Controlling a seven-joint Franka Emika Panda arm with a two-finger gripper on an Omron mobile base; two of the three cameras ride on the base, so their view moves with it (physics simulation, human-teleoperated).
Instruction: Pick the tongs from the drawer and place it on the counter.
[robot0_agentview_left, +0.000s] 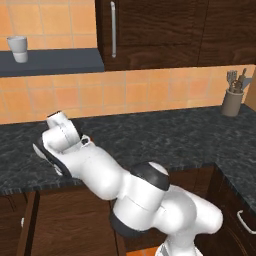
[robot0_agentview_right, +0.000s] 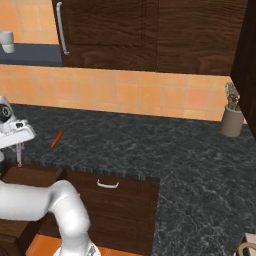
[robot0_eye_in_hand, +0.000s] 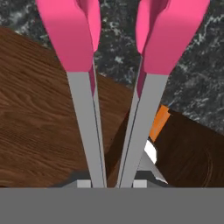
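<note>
In the hand view the tongs (robot0_eye_in_hand: 87, 109) reach up from between my fingers, two grey arms ending in broad pink tips, held over the open drawer (robot0_eye_in_hand: 35, 131) and the counter's edge (robot0_eye_in_hand: 197, 78). My gripper (robot0_eye_in_hand: 112, 181) is shut on the tongs. From the right base view the gripper (robot0_agentview_right: 19, 145) hangs at the far left with the thin pink tongs (robot0_agentview_right: 20, 155) pointing down, just in front of the counter (robot0_agentview_right: 150, 150) and above the drawer (robot0_agentview_right: 30, 175). In the left base view my arm hides the hand; the drawer (robot0_agentview_left: 65, 220) stands open below the counter (robot0_agentview_left: 150, 135).
A short orange stick (robot0_agentview_right: 57, 138) lies on the counter near the gripper. A grey utensil holder (robot0_agentview_left: 231, 102) stands at the back right corner. A white cup (robot0_agentview_left: 18, 48) sits on the wall shelf. A closed drawer front with a silver handle (robot0_agentview_right: 107, 184) is to the right.
</note>
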